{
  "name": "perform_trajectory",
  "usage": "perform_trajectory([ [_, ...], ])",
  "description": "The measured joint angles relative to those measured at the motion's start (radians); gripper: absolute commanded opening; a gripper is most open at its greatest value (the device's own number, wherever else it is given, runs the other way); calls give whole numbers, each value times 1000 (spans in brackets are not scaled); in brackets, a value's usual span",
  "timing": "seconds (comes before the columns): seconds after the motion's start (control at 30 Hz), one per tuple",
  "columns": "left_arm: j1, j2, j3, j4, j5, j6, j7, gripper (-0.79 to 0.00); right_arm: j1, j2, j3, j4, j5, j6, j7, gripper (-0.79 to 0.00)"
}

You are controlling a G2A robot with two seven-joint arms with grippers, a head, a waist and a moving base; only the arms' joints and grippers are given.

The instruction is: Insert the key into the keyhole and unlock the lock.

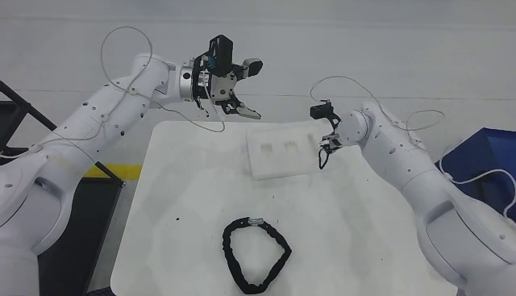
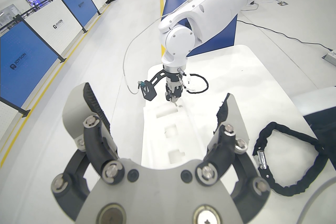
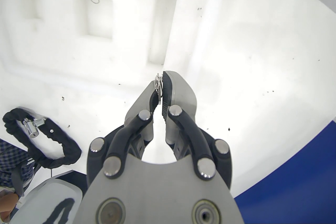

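1. Two grippers logged. My right gripper (image 3: 159, 82) is pinched tight on the key (image 3: 158, 87). It is poised over the right end of the foam tray (image 1: 278, 165), which sits midway along the table's (image 1: 177, 215) far edge.
2. My left gripper (image 1: 252, 90) is spread wide and holds nothing, near the middle of the far edge.
3. The chain lock (image 1: 278, 268) lies looped by the near edge, at the centre. Its cylinder (image 1: 253, 222) is on the loop's far side.
4. Governing relation: from the key, the cylinder lies toward the near edge and somewhat toward the left edge. My right arm is the nearer. The cylinder's long axis looks roughly parallel to the near edge. I cannot yet tell which end carries the keyhole.
5. Writing: none legible on the key, lock or tray.
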Motion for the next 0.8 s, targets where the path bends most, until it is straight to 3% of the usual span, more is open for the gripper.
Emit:
perform_trajectory([
  [0.17,0,0,0,0,0,0,0,0,-53,66,71,-182,-36,-4,23,-785],
  [0.37,0,0,0,0,0,0,0,0,-203,181,268,-478,-2,-8,85,-785],
  [0.6,0,0,0,0,0,0,0,0,-501,291,614,-847,193,-45,110,-785],
  [0.8,0,0,0,0,0,0,0,0,-670,324,805,-964,425,-176,118,-785],
])
